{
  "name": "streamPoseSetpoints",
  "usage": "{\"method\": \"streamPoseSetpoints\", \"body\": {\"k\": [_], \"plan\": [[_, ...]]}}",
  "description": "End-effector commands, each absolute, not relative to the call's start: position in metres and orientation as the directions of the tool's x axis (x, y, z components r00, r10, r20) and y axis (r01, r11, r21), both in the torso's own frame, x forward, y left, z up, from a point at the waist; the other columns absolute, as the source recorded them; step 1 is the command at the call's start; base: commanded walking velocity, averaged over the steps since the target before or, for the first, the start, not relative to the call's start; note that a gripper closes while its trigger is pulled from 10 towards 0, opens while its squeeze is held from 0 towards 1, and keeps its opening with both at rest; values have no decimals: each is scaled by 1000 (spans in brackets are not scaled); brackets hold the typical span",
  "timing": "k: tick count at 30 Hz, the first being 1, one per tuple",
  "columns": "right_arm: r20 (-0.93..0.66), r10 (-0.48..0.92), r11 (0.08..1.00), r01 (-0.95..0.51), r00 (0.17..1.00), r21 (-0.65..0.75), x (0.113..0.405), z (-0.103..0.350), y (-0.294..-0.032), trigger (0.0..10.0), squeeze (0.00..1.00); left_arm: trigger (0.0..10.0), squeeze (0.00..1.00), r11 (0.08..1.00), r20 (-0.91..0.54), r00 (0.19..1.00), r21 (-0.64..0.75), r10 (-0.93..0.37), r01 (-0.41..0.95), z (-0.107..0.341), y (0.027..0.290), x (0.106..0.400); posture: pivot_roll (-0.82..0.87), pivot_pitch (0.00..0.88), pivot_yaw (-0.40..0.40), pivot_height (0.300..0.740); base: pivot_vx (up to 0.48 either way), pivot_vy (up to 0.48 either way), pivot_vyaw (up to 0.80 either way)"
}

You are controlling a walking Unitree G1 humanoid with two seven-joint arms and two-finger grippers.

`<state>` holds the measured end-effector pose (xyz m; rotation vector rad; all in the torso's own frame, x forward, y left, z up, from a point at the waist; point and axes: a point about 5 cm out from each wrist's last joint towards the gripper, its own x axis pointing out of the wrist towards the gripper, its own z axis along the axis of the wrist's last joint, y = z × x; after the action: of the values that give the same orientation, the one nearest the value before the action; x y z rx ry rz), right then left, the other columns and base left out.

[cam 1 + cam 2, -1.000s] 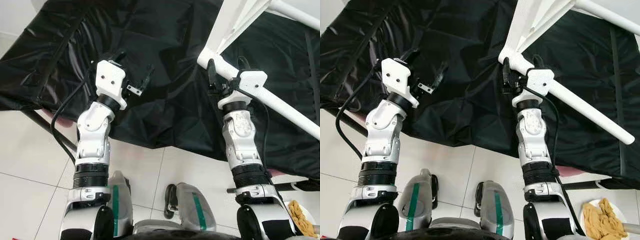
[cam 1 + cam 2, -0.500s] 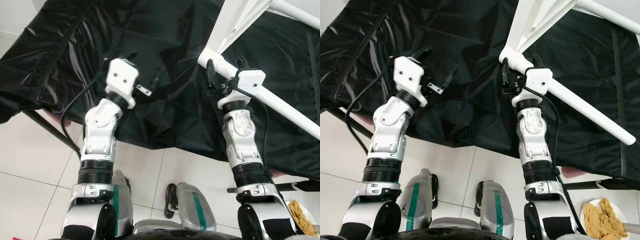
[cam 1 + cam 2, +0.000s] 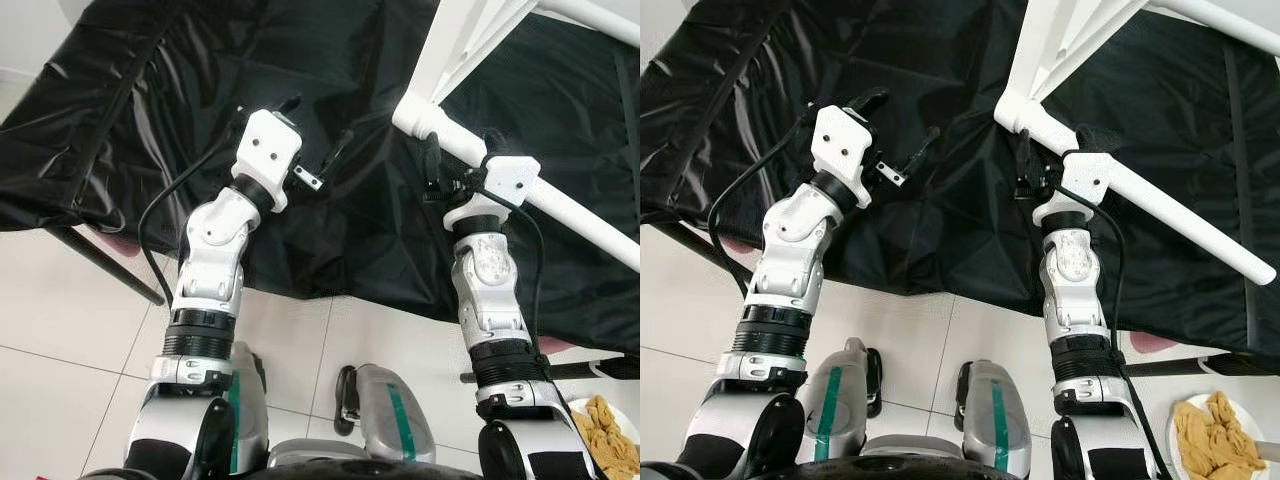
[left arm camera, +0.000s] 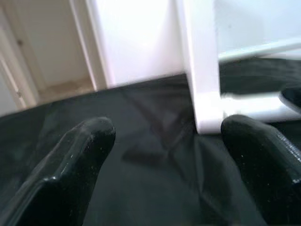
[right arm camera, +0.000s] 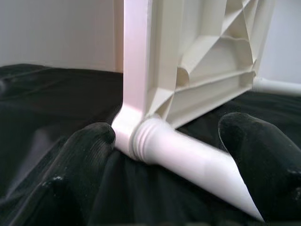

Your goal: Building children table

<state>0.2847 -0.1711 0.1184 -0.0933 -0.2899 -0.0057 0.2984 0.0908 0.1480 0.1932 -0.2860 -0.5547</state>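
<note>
The white table top [image 3: 1065, 40] stands on its edge over the black sheet [image 3: 940, 90], toward the sheet's far right corner. One white leg [image 3: 1160, 205] is screwed into its lower corner, and the leg's long axis runs from that corner slantwise toward the near right edge of the sheet.

The right gripper [image 5: 164, 155] is much the nearer one. Its two black fingers [image 5: 82, 155] stand wide apart on either side of the leg, just at the threaded joint with the corner. In the right wrist view they seem not to press on the leg, though I cannot tell whether they touch it.

The left gripper [image 3: 318, 140] hovers above the middle of the sheet, also wide and holding nothing. The table corner lies ahead of it and to its right, well apart.

In my judgement the coming move turns on the joint: the right fingers must close across the leg's axis, not along it.
</note>
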Motion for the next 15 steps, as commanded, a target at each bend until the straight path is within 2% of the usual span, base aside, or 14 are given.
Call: {"method": "streamPoseSetpoints", "body": {"k": [1, 7, 15], "plan": [[283, 15, 995, 14, 959, -101, 282, 116, -169, 10000, 0, 10000, 0, 939, 224, 916, 163, -334, 303, 138, 100, 298, 45, 16, -32, 740, 0, 0, 0], [276, 44, 993, -12, 960, -119, 287, 117, -166, 10000, 0, 10000, 0, 965, 234, 938, 125, -256, 232, 139, 106, 299, 70, 14, -53, 740, 0, 0, 0], [289, 51, 992, -16, 956, -124, 298, 126, -168, 10000, 0, 10000, 0, 972, 264, 937, 119, -227, 202, 147, 112, 303, 83, 4, -62, 740, 0, 0, 0]]}}
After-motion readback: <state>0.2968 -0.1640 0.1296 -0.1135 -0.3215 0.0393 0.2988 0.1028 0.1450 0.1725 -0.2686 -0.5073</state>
